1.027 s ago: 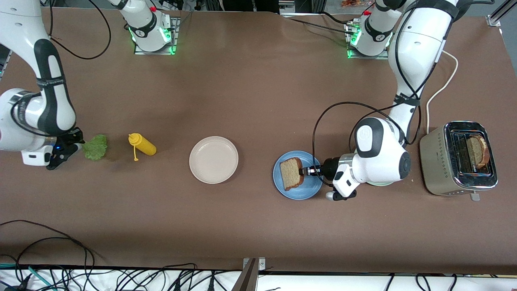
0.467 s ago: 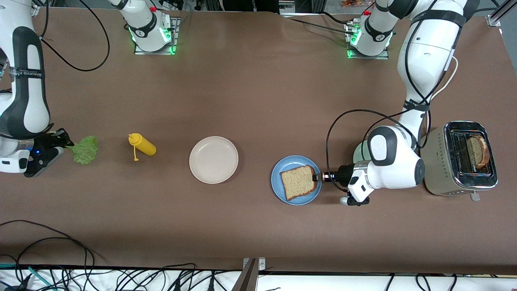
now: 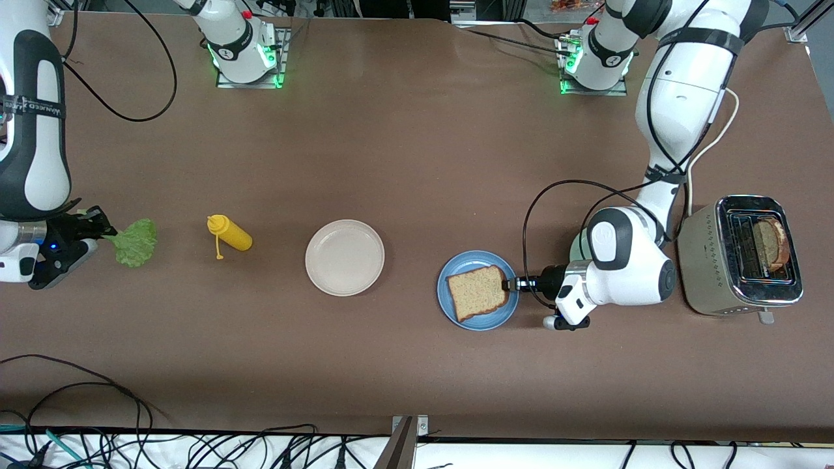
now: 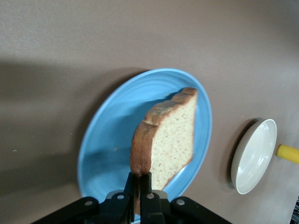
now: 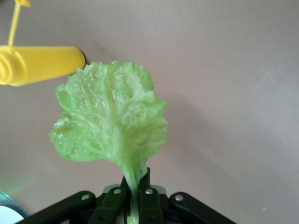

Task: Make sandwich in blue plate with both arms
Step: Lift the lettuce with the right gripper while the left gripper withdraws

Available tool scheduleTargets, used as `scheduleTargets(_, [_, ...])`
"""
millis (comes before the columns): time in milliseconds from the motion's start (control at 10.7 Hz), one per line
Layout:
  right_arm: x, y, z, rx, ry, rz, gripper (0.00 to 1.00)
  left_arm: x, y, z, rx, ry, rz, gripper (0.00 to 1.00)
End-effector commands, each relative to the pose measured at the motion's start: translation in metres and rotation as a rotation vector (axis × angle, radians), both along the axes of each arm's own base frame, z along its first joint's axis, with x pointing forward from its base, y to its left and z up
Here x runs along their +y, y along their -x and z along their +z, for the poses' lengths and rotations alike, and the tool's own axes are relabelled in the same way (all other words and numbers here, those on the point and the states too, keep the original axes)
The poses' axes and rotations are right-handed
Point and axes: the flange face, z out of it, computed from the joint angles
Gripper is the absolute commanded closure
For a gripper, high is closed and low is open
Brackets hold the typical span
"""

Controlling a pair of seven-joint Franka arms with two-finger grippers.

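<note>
Left gripper (image 3: 507, 284) clamped on the crust edge of 1 bread slice (image 3: 477, 292), over the rim of the blue plate (image 3: 456, 311) at the left arm's end of the table. Seen from the left wrist as a slice (image 4: 167, 139) pinched between closed jaws at 1 corner of the crust, tilted over the plate (image 4: 107, 140), whether its free edge touches the plate not clear. Likely light and spongy: a porous tan crumb with a darker, firmer crust, so best pinched at the crust as here, gently, to avoid crushing or tearing.

Right gripper (image 3: 99, 233) closed on the stem of the lettuce leaf (image 3: 135, 242), near the right arm's end of the table, well apart from the blue plate. From the right wrist, a ruffled pale-green leaf (image 5: 110, 119) with a whitish rib running into the shut jaws (image 5: 134, 196). Probably very light, limp and floppy, prone to flapping or slipping; the thicker rib looks the sound place to hold, the frilled edge liable to tear.

Between the 2 grippers on the brown matte table (image 3: 417, 365): a yellow squeeze bottle (image 3: 229, 234) on its side, smooth plastic, and a round beige-white plate (image 3: 345, 257) with a shallow rim, empty. A second slice (image 3: 773, 243) standing in the slot of a shiny metal toaster (image 3: 717, 267), stiffer if toasted, graspable only by its exposed top crust. Blue plate smooth, hard, glossy, with a low raised rim.
</note>
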Motion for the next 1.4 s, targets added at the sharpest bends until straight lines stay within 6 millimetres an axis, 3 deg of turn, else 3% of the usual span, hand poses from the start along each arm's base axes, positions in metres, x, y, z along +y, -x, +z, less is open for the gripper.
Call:
scheduleTargets(0, [0.034, -0.001, 0.032, -0.019, -0.031, -0.024, 1.00, -0.005, -0.001, -0.009, -0.021, 0.008, -0.006, 1.00])
scheduleTargets(93, [0.047, 0.000, 0.039, -0.017, -0.036, -0.033, 1.00, -0.004, -0.002, -0.009, -0.021, 0.008, -0.004, 0.88])
scheduleTargets(187, [0.060, 0.001, 0.042, -0.012, -0.043, -0.036, 1.00, 0.000, -0.002, -0.010, -0.018, 0.006, 0.002, 0.59])
scheduleTargets(280, [0.073, 0.000, 0.050, -0.022, -0.051, -0.027, 1.00, 0.005, 0.001, -0.015, -0.008, 0.004, 0.006, 0.01])
scheduleTargets(467, [0.107, 0.001, 0.069, -0.048, -0.066, -0.012, 1.00, 0.013, 0.002, -0.017, -0.003, -0.003, 0.012, 0.00])
scheduleTargets(747, [0.164, 0.004, 0.087, -0.070, -0.092, 0.020, 1.00, 0.046, -0.005, -0.011, -0.003, -0.021, 0.050, 0.00])
scheduleTargets(934, [0.202, 0.007, 0.094, -0.077, -0.100, 0.009, 1.00, 0.074, -0.003, 0.027, 0.014, -0.030, 0.032, 0.00])
scheduleTargets(1027, [0.228, 0.007, 0.107, -0.096, -0.127, 0.000, 1.00, 0.094, -0.001, 0.049, -0.004, -0.089, 0.004, 0.00])
scheduleTargets(1121, [0.257, 0.005, 0.136, -0.139, -0.155, 0.005, 1.00, 0.115, 0.001, 0.069, -0.006, -0.132, -0.030, 0.00])
scheduleTargets(1307, [0.324, 0.015, 0.139, -0.147, -0.175, -0.004, 1.00, 0.155, 0.010, 0.103, 0.023, -0.212, -0.098, 0.00])
